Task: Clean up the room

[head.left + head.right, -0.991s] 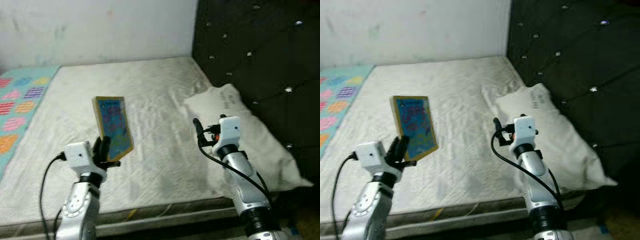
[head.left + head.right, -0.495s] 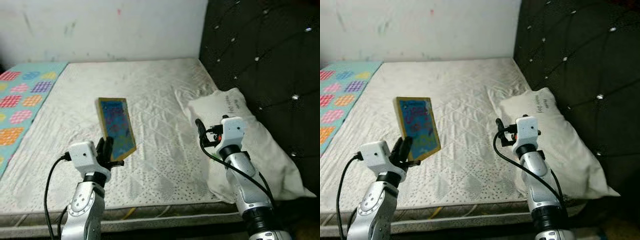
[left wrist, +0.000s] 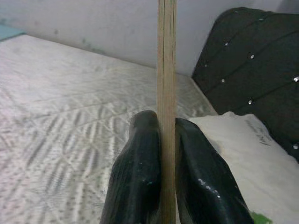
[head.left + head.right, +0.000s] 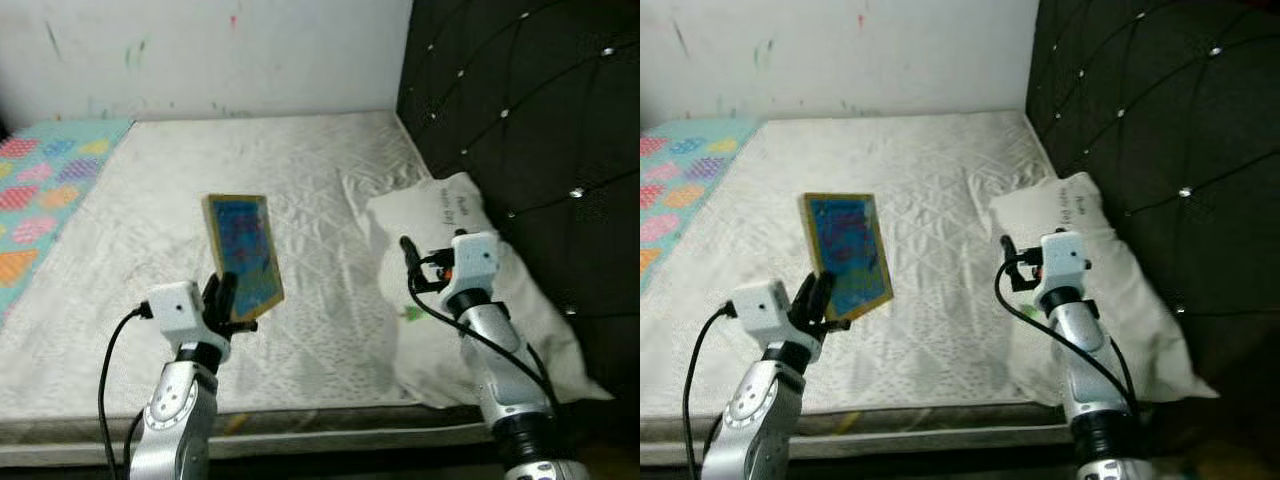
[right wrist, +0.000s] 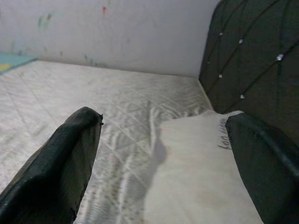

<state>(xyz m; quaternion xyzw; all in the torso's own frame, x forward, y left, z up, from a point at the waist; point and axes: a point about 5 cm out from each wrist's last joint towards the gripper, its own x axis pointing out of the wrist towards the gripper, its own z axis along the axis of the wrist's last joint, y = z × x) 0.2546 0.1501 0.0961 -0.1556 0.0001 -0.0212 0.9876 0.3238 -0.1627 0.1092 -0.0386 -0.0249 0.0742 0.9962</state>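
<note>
The left tool [image 4: 228,296] is clamped on the wooden board, lower left of frame; the right tool [image 5: 163,154] is apart, empty; next it likely needs a place to put the board away.

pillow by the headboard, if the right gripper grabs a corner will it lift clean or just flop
The pillow looks soft and creased, sagging over the mattress edge, so it would likely flop from one corner. It seems light for its bulk. The open right gripper might pinch only loose cover fabric.

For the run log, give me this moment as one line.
left end effector: shut on wooden board, upright above mattress | right end effector: open, above pillow
</note>
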